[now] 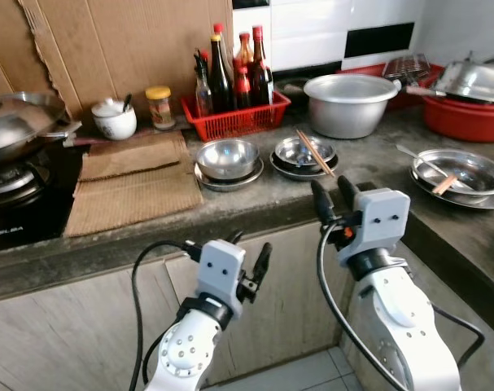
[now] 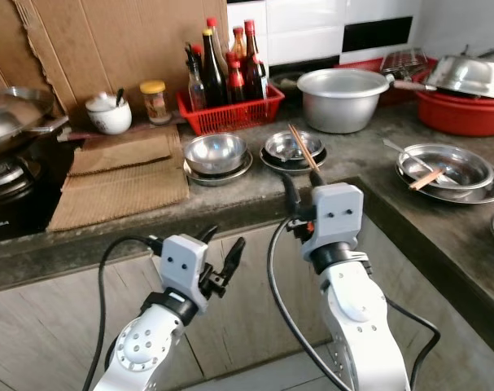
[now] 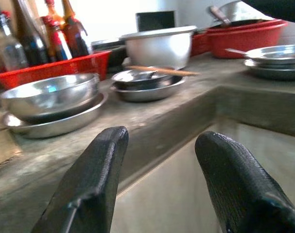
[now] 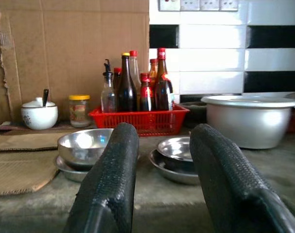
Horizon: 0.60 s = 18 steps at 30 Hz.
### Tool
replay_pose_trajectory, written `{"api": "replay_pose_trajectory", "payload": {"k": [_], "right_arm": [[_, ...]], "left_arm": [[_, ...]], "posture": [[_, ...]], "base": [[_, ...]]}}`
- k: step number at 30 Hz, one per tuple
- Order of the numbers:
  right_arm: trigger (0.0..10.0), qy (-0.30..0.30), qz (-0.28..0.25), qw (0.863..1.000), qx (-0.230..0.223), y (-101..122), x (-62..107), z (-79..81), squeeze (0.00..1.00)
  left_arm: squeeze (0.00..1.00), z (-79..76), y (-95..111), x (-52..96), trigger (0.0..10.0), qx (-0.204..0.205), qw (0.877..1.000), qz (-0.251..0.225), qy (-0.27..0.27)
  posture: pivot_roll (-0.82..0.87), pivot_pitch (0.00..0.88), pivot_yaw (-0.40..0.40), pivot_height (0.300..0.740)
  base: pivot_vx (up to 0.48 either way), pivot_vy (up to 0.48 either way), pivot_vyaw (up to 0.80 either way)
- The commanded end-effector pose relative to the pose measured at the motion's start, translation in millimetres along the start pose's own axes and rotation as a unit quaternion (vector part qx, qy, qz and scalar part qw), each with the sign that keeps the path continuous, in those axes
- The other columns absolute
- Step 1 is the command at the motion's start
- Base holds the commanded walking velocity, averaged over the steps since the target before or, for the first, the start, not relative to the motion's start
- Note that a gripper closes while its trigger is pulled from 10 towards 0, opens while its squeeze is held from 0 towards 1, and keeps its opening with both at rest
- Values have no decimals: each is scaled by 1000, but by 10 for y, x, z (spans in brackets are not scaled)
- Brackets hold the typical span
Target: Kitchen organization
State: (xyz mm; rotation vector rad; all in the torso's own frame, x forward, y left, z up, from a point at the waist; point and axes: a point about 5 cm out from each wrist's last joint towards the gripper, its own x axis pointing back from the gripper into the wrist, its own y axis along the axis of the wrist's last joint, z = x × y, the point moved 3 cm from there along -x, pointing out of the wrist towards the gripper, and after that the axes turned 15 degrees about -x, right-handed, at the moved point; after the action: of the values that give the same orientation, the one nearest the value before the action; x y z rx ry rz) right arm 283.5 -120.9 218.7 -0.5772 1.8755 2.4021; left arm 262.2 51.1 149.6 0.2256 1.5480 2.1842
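1. Both grippers hover in front of the counter edge with nothing between their fingers: the right gripper (image 1: 334,201) is raised to counter height, its two black fingers spread and pointing at the dishes, while the left gripper (image 1: 251,262) sits lower, below the counter lip, its fingers also apart and touching nothing.
2. As far as I can judge, the organizing has hardly begun. A steel bowl (image 1: 227,157) sits on a plate near the front of the counter (image 1: 255,199), and just beside it a smaller bowl (image 1: 304,151) rests in a dish with chopsticks (image 1: 315,152) laid across it.
3. Farther to the right, a wide steel dish (image 1: 461,173) holds a spoon and another utensil, apart from the two bowls.
4. Behind them stand a red basket (image 1: 234,119) of sauce bottles, a large aluminium pot (image 1: 350,103) and a red basin (image 1: 466,115) with a steel lid on it; a white sugar pot (image 1: 115,120) and a yellow-capped jar (image 1: 159,107) stand against the cardboard (image 1: 108,45).
5. What seems left is gathering the loose bowls and chopsticks; the right gripper is nearest to them, with the smaller bowl straight ahead in the right wrist view.
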Motion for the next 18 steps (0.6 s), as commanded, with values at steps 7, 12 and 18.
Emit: {"api": "replay_pose_trajectory", "payload": {"k": [7,12,18], "right_arm": [[10000,43,1,999,-7,-15,-84,158,0],[10000,44,1,999,-11,-7,-114,149,0],[10000,56,-8,998,-5,73,-220,110,0]], "left_arm": [[0,95,-27,20,10000,-13,1000,7,13],[0,94,-32,19,10000,-11,1000,10,17],[0,124,-70,6,10000,-9,999,21,28]], "posture": [[8,0,2,740],[7,0,0,740],[8,0,-6,740]], "base": [[356,0,343],[352,0,603],[55,0,0]]}}
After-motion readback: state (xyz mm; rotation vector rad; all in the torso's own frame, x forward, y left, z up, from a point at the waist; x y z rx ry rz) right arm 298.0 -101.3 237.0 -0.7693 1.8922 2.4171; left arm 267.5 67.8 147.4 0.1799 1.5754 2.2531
